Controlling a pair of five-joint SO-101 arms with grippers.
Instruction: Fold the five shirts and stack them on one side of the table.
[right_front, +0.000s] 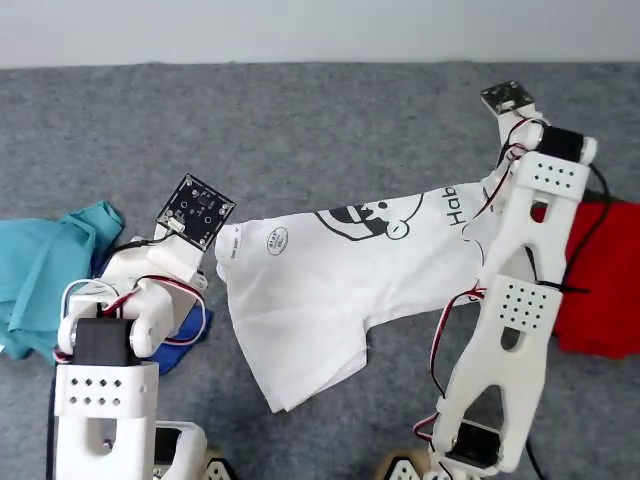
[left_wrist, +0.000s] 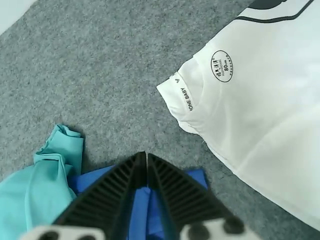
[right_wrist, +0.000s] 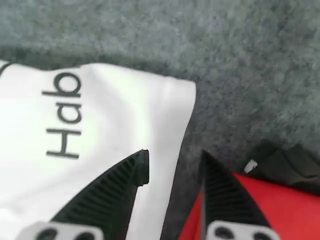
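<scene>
Two robot arms stand at a grey, carpet-like bench (right_front: 300, 130) with four shirts in plain sight, one of each colour.

One white shirt (right_front: 330, 290) lies spread out in the middle of the bench, between the arms. It has a black cartoon drawing and black lettering on it, and its collar points toward the left arm (right_front: 100, 380).

One teal shirt (right_front: 40, 270) lies crumpled at the far left edge. One blue shirt (left_wrist: 87, 182) is bunched just beside it, touching it and partly under the left arm.

One red shirt (right_front: 600, 300) lies at the far right edge, behind the right arm (right_front: 520, 300). A dark piece of cloth (right_wrist: 290, 160) lies against its edge; whether it is a shirt cannot be told.

The left gripper (left_wrist: 146, 162) is clenched, its two black ridged fingers pressed together with nothing between them. It hangs over the blue shirt, near the white shirt's collar.

The right gripper (right_wrist: 172, 160) is released, with its fingers spread apart. One finger is over the white shirt's edge by the lettering, the other is over the red shirt.
</scene>
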